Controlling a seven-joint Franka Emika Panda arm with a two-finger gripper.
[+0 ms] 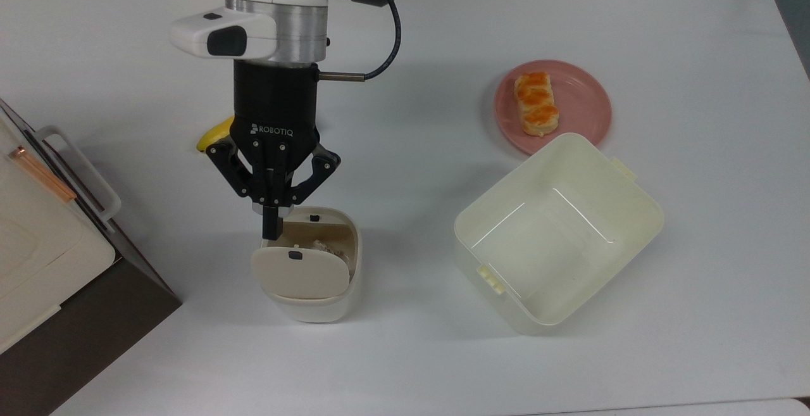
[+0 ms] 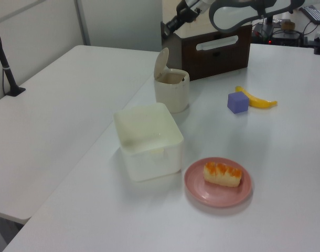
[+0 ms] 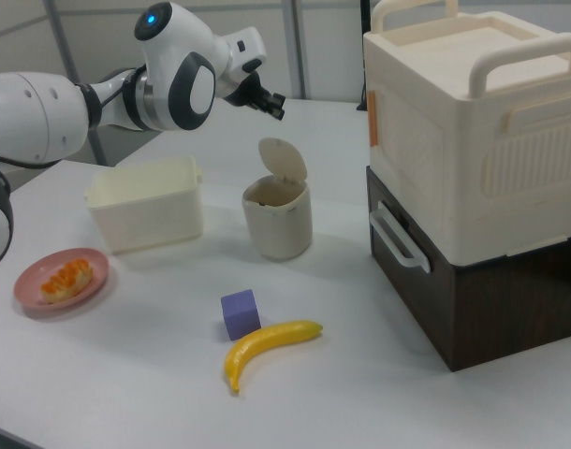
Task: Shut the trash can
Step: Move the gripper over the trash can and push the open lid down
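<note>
With fingers pressed together into one tip for pushing, the end effector [image 1: 271, 229] hangs above the trash can [image 1: 311, 264], its raised lid [image 3: 282, 160] just below.

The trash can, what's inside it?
The trash can is open, its lid standing up. In the top view something pale and crumpled lies inside, but the lid covers part of the opening, so I cannot tell what it is or what else is there.

The bench [image 1: 443, 365] is seen from straight overhead in the top view, while it is looked across from opposite ends in the left and right views, the trash can [image 2: 171, 89] being shared by all three.
</note>
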